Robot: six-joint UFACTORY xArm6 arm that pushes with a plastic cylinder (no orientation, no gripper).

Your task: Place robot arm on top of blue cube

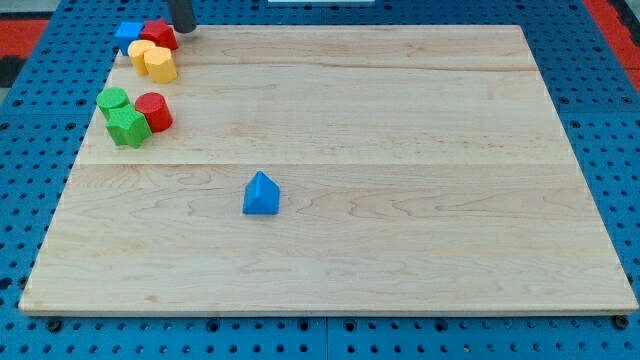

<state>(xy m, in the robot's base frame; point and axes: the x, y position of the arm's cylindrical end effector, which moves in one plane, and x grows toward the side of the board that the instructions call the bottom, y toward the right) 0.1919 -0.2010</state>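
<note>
Clearly visible at the view's top left, my tip [182, 29] ends a bare dark rod; it carries no claw, so nothing about it can be released, clenched or grasping. The tip rests at the board's far edge, just to the view's right of the red block [159, 35], possibly touching it; contact cannot be confirmed.

The blue cube [127, 34] sits at the board's top-left corner, touching the red block on the view's left, so the red block lies between tip and cube. Below them lie two yellow blocks [153, 59], side by side; further down, a green cylinder [112, 100], a green star-like block [127, 127] and a red cylinder [153, 111] form a second cluster.

Risks, as judged: a straight move to the view's left would shove the red block into the cube and could push the cube off the wooden board [400, 150], since it already sits at the corner. The blue triangular block [261, 194], alone near the centre, could also be mistaken for the target.

Orientation: the cube is partly hidden and compact; no long axis or heading can be made out.
</note>
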